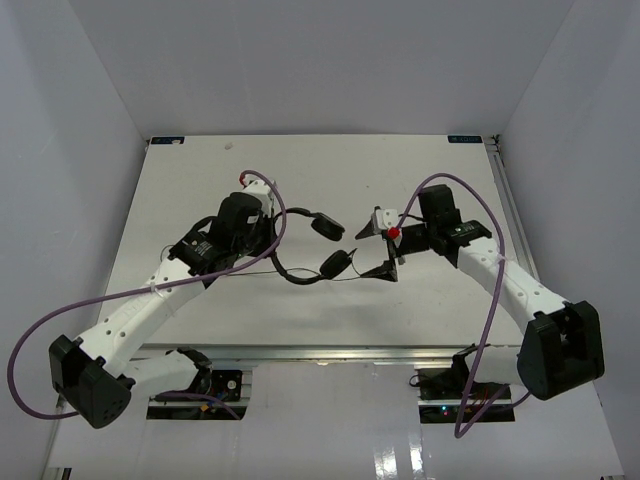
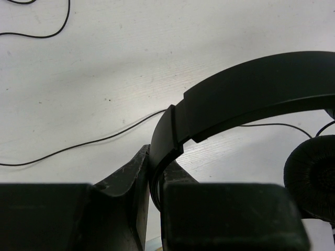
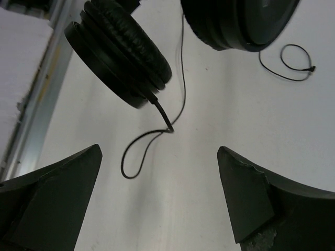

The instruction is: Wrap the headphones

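The black headphones (image 1: 300,275) are held up above mid-table, with one earcup (image 1: 327,226) farther back and the other (image 1: 335,264) nearer. My left gripper (image 1: 268,242) is shut on the headband (image 2: 251,89), which is pinched between its fingers (image 2: 155,178); one earcup (image 2: 314,178) shows at the right edge. The thin cord (image 2: 78,146) trails across the table. My right gripper (image 1: 382,247) is open and empty just right of the earcups. In the right wrist view (image 3: 159,198) it faces both earcups (image 3: 123,57) (image 3: 241,21) and a small cord loop (image 3: 141,146).
Thick purple robot cables (image 1: 275,200) (image 1: 480,205) arc over both arms. A metal rail (image 1: 510,200) runs along the table's right edge, and white walls enclose the left, back and right sides. The cord's coiled end (image 3: 293,57) lies beyond the earcups.
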You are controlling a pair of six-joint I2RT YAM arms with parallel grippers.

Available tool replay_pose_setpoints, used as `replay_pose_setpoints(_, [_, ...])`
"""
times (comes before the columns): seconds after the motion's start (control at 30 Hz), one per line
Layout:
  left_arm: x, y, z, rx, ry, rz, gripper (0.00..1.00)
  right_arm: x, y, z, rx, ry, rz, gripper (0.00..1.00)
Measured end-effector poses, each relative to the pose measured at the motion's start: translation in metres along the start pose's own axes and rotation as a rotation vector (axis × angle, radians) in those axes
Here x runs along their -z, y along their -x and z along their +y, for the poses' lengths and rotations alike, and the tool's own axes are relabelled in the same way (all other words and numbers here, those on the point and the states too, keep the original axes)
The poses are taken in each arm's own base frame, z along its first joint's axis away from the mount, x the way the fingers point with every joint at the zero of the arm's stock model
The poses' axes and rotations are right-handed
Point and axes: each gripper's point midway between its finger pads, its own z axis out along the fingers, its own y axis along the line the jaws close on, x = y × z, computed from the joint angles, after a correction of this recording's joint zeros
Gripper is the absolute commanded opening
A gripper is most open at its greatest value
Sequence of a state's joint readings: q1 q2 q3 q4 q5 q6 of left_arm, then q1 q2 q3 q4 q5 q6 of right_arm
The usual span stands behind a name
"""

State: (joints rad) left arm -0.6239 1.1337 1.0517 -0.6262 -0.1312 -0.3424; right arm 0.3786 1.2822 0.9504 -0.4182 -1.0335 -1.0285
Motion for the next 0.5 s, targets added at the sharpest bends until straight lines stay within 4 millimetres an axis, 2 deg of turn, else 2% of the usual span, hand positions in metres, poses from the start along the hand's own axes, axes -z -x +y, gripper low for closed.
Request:
replay_pose_setpoints(0.17, [0.011, 0.012, -0.007, 0.034, -0.031, -0.028, 0.0, -0.028, 0.012, 0.027, -0.124, 0.102, -0.091, 0.93])
replay_pose_setpoints(0.3, [0.021, 0.028, -0.011, 0.085, -0.054, -0.067, 0.0, -0.039, 0.015, 0.039, -0.202, 0.142, -0.145, 0.92])
replay_pose_setpoints(0.43, [0.035, 0.056, -0.014, 0.17, -0.089, -0.136, 0.0, -0.045, 0.006, 0.049, -0.297, 0.142, -0.2, 0.89])
replay_pose_setpoints(0.5, [0.042, 0.078, -0.018, 0.214, -0.123, -0.185, 0.0, -0.049, 0.009, 0.05, -0.334, 0.146, -0.231, 0.85])
